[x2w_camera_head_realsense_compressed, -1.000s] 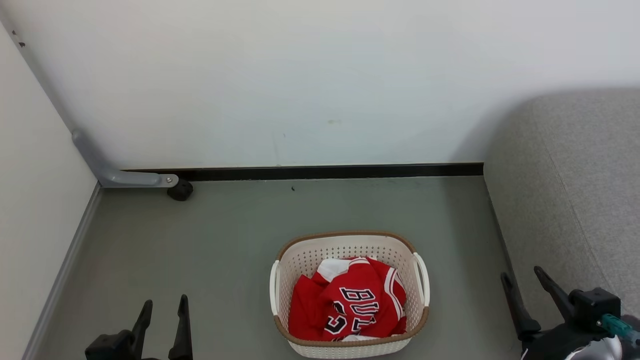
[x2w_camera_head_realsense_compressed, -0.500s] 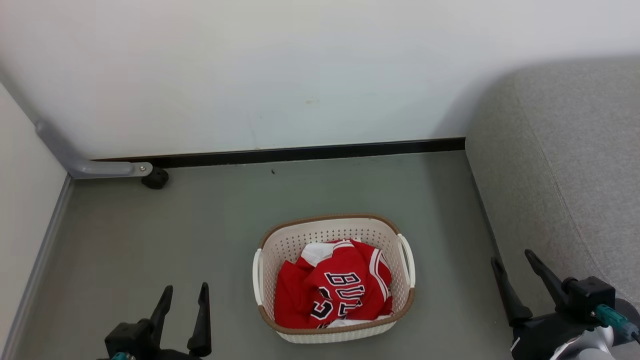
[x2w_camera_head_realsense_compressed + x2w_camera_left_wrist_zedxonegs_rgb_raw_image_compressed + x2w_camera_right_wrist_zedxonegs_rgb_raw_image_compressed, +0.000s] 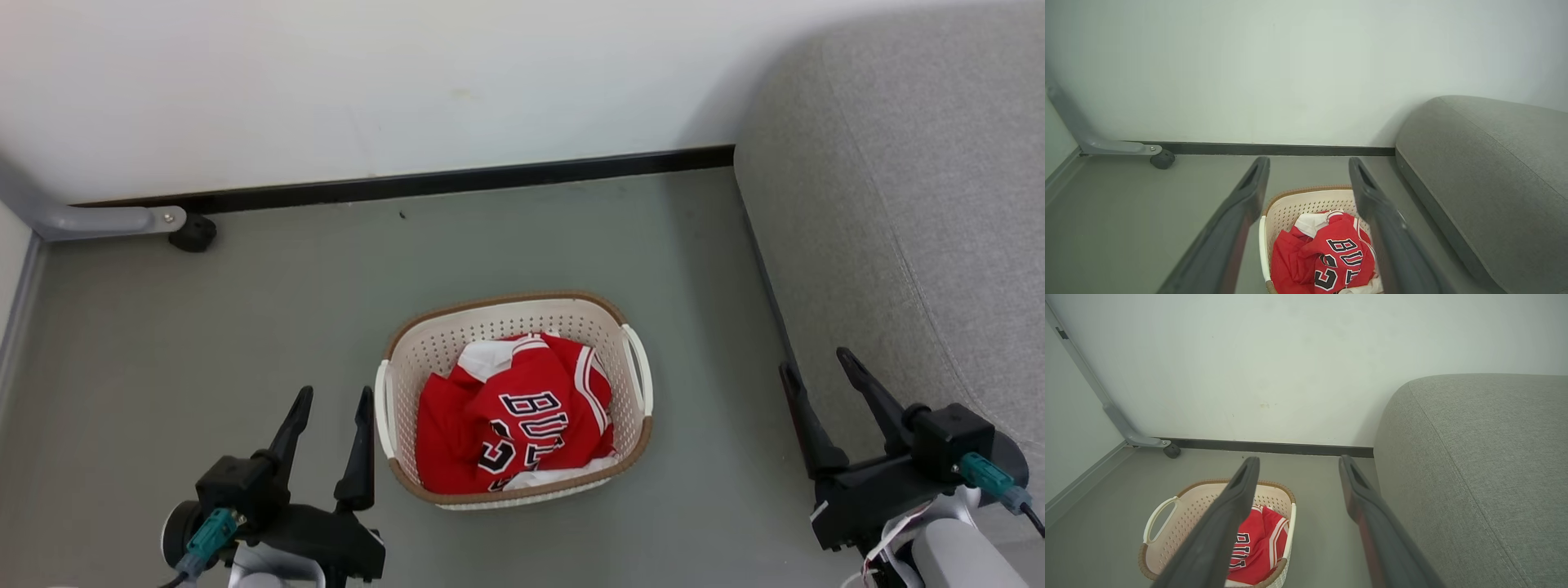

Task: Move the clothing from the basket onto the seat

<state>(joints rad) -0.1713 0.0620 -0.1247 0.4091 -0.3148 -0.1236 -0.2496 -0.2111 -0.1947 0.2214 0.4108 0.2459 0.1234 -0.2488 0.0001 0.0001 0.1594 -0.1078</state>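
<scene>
We logged red clothing (image 3: pixel 514 412) crumpled inside the basket (image 3: pixel 506 300), which stood on the floor (image 3: pixel 245 327) near the grey sofa (image 3: pixel 898 204). We found the left end effector (image 3: pixel 336 394) spread and empty just beside the basket, and the right end effector (image 3: pixel 814 361) likewise, between basket and sofa.

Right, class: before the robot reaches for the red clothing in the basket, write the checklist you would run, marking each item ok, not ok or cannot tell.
1. Left end effector open and empty: ok.
2. Right end effector open and empty: ok.
3. Clothing lies uncovered in the basket: ok.
4. An end effector above the basket: not ok; both stand beside it, one on each side.
5. Seat surface in view is bare: ok.
6. Number of garments in the crumpled pile: cannot tell.
</scene>
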